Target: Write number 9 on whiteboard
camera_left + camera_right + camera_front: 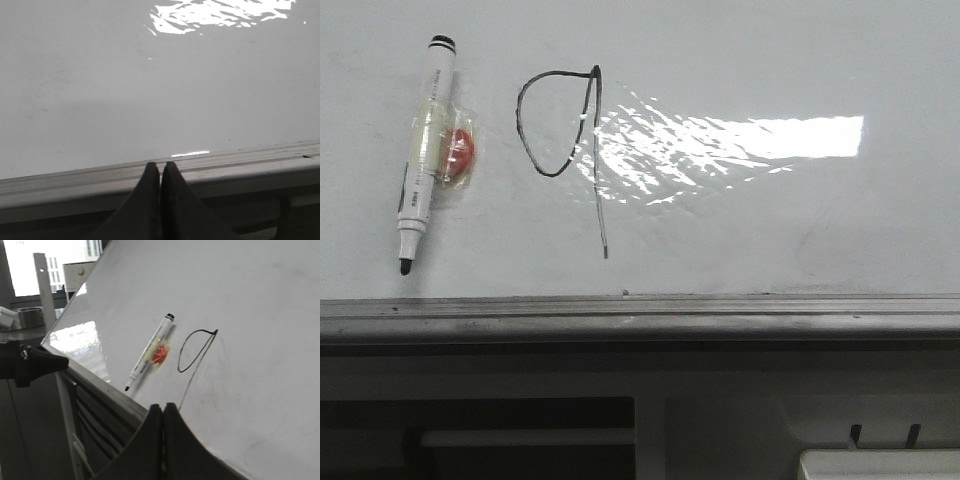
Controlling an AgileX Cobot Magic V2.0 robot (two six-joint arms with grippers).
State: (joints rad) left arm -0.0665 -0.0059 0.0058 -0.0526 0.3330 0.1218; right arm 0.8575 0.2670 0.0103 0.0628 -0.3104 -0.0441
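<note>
So the number 9 (563, 150) is sitting on the whiteboard (770, 230), drawn as a black oval loop with a long straight tail dropping toward the grey rail (640, 312). A patch of glare is shining just beside the loop, crossing the tail. On the other side of the 9, a white marker (424, 150) is lying uncapped, tip toward the rail, with a red blob (462, 150) taped to it. Left gripper (160, 170) is hanging over the rail with fingers pressed together, holding nothing. Right gripper (163, 412) is looking at the 9, fingers together too, empty.
</note>
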